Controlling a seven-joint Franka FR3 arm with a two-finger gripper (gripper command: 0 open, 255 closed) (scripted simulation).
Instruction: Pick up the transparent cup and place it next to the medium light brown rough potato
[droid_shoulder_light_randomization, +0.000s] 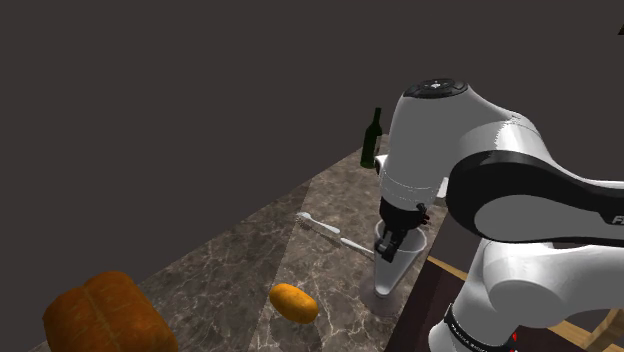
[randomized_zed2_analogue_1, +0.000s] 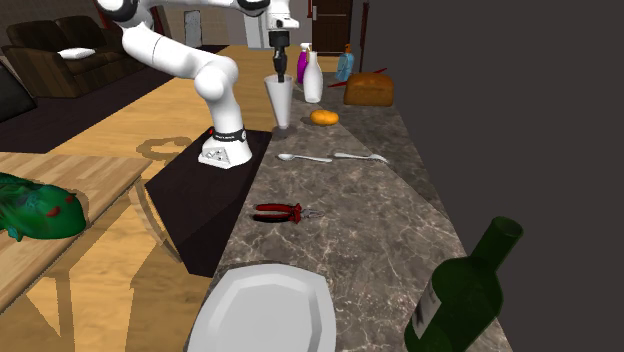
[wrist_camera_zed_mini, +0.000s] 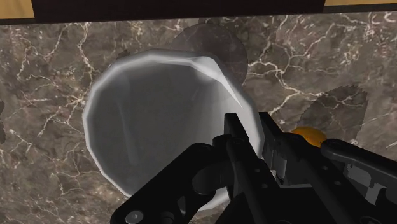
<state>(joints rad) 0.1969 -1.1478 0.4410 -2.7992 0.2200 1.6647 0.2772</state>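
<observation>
Wrist view: gripper (wrist_camera_zed_mini: 251, 133) hides most of potato (wrist_camera_zed_mini: 306, 134) & pt of cup (wrist_camera_zed_mini: 153, 114) rim.

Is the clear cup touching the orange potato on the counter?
Apart. The shoulder view shows a strip of bare marble counter between the cup and the potato; the second exterior view shows the same gap.

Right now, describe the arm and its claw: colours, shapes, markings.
The arm has rounded white shells with dark bands at the joints, a round dark cap on one joint and pale lettering on one band. The claw is all black, blocky and two-fingered.
</observation>
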